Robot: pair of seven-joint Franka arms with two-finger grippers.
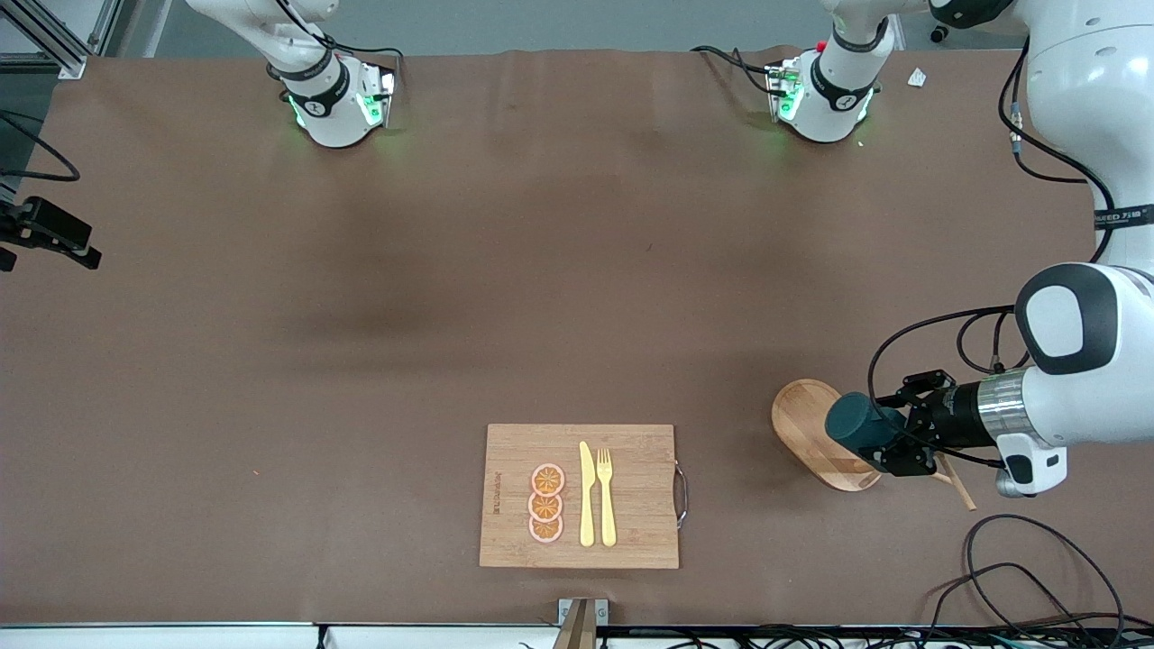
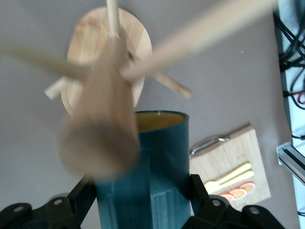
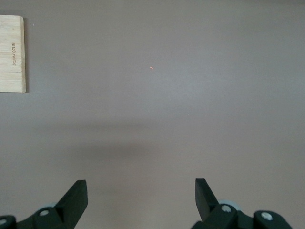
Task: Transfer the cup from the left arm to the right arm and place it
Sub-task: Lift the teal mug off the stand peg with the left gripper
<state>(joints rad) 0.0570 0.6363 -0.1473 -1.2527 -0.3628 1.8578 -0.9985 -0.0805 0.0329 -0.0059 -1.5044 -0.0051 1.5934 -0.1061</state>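
The dark teal cup (image 1: 861, 425) is held on its side in my left gripper (image 1: 888, 442), over the oval wooden base of the peg rack (image 1: 805, 419) at the left arm's end of the table. In the left wrist view the black fingers (image 2: 200, 191) press both sides of the cup (image 2: 162, 167). Its mustard-yellow inside shows at the rim, and the rack's post and pegs (image 2: 105, 119) stand blurred right beside it. My right gripper (image 3: 140, 188) is open and empty over bare brown table.
A wooden cutting board (image 1: 640, 541) lies near the front camera, carrying a yellow knife (image 1: 587, 494), a yellow fork (image 1: 606, 496) and three orange slices (image 1: 546, 503). Its edge shows in the right wrist view (image 3: 12, 52). Black cables (image 1: 1019, 568) lie at the left arm's end.
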